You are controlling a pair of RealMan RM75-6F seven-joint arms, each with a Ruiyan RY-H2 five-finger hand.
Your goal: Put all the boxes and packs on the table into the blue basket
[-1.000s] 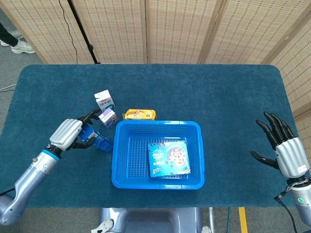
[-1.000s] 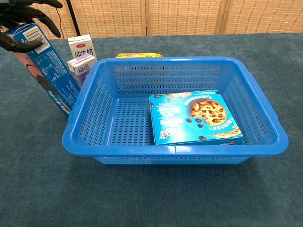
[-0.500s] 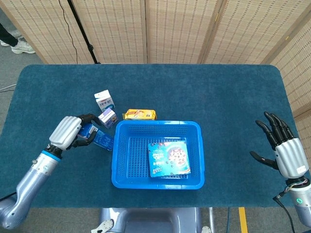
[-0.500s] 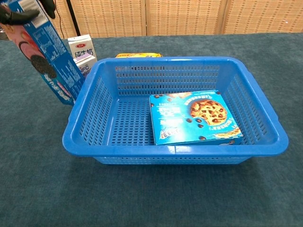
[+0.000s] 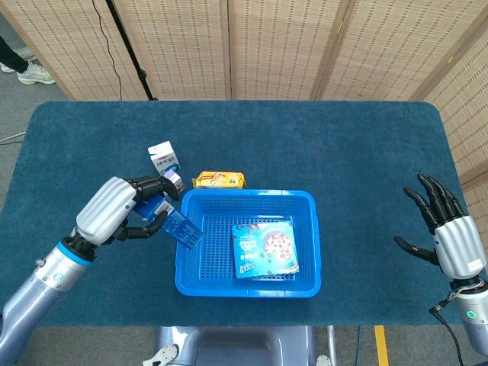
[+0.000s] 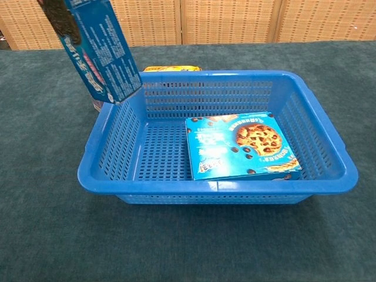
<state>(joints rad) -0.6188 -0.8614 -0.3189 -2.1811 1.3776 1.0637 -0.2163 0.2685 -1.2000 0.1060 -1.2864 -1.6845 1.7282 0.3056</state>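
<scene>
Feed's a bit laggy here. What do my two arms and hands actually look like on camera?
The left hand has a pale silver-grey shell on its back and black fingers; its forearm is glossy silver-blue with a bright blue ring at the wrist. The right hand matches: silver-grey back, black fingers, with a small green light and a thin black cable near its wrist.

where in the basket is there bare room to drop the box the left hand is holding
The blue basket's left half is bare floor, between its left wall and the cookie box. The right half is taken by that box. The left hand holds the blue box over the left rim.
</scene>
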